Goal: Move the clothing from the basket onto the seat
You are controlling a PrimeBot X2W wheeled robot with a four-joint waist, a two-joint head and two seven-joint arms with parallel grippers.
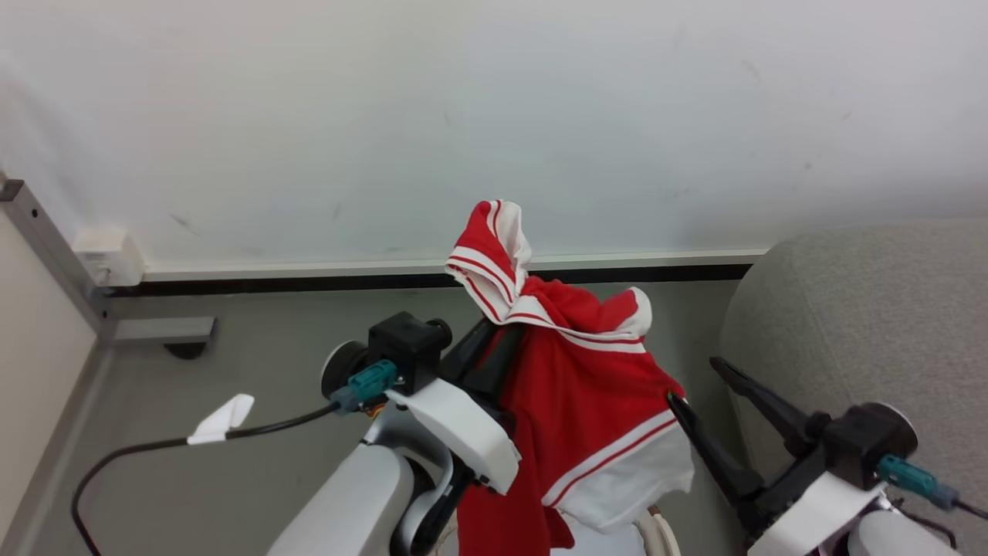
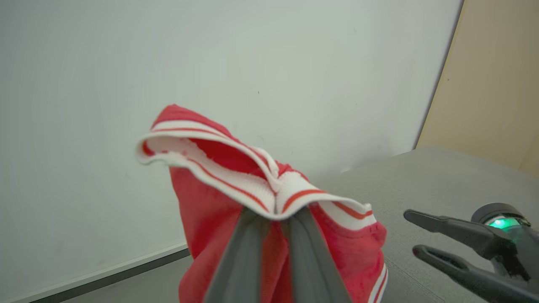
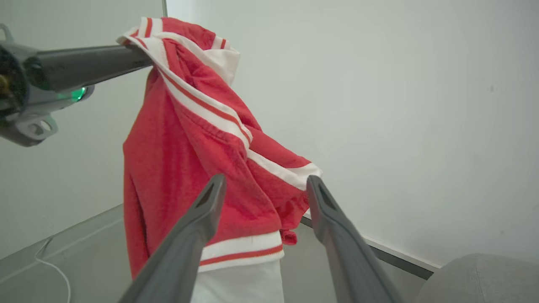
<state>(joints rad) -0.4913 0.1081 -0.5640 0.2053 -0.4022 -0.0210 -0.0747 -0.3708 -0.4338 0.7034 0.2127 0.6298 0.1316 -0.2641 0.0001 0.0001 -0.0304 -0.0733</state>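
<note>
My left gripper [image 2: 276, 214] is pinched tight on the ribbed white-and-red trim of the soft red clothing [image 2: 202, 210], which hangs limp in the air. The right wrist view adds its white hem. The right gripper [image 1: 693, 380] is spread wide, holding nothing (one tip at the cloth's edge). Beyond are the rounded grey woven seat [image 1: 864, 309] and a smooth pale wall [image 1: 494, 116].

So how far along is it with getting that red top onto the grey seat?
Done: the clothing hangs in the air from the left claw, which is shut on its striped trim. In hand: the carry, with the right claw open beside the cloth. To do: bring it over the seat at the right and let go.
</note>
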